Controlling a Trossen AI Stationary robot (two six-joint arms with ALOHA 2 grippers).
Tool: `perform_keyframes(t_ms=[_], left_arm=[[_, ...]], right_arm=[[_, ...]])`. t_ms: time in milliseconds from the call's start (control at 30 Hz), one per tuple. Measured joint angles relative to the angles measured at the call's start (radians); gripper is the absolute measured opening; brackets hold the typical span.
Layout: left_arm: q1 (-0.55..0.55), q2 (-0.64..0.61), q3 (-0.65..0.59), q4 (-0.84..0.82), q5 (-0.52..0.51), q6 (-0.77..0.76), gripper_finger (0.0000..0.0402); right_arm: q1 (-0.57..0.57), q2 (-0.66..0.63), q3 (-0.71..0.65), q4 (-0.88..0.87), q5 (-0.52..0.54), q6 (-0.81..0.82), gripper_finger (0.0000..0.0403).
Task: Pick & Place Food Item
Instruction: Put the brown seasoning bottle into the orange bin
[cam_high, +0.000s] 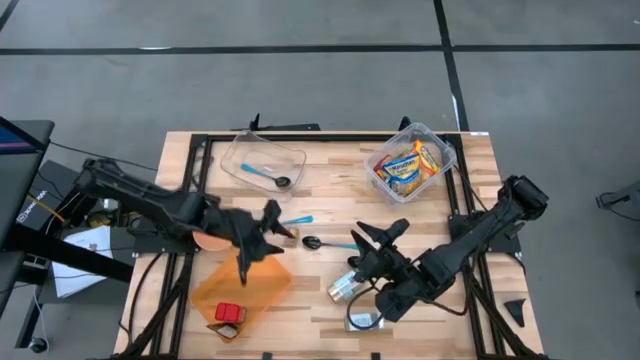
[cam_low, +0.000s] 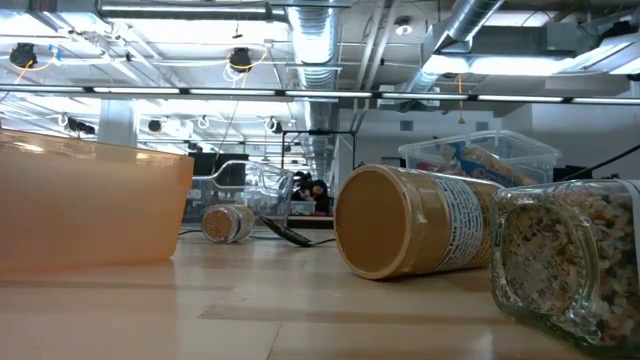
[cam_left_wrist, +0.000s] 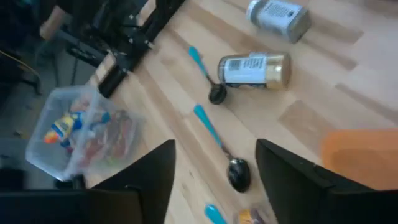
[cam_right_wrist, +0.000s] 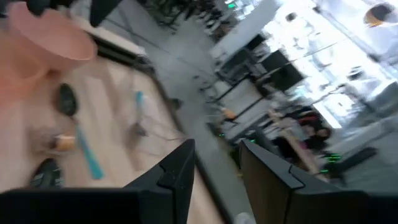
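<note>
Food item: small yellow piece (cam_high: 291, 233) lies on table (cam_high: 330, 195) mid-left, just beside left end effector (cam_high: 272, 232), between two blue-handled spoons. Left end effector fingers (cam_left_wrist: 149, 180) apart, empty, above orange container (cam_high: 243, 283). Right end effector (cam_high: 378, 238) right of centre near fallen jar (cam_high: 345, 286), fingers slightly apart, holding nothing. Clear bin of snack packs (cam_high: 410, 162) far right.

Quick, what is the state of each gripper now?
Left gripper: open, holding nothing, above the spoon.
Right gripper: fingers apart, nothing between them.
</note>
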Motion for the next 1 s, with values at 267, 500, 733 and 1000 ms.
perform_keyframes(t_ms=[267,500,733,1000], left_arm=[[-0.07,0.273,0.007,0.023,-0.217,0.144,0.0298],[-0.025,0.438,0.055,-0.085,-0.321,0.234,0.0315],[0.066,0.482,0.058,-0.205,-0.273,0.199,0.0315],[0.132,0.481,0.042,-0.192,-0.162,0.188,0.0313]], right_arm=[[0.001,-0.019,-0.001,-0.073,-0.076,0.066,0.0123],[0.003,-0.019,-0.001,-0.086,-0.104,0.069,0.0123],[0.007,-0.019,-0.001,-0.106,-0.119,0.08,0.0123],[0.007,-0.019,-0.001,-0.12,-0.123,0.08,0.0123]])
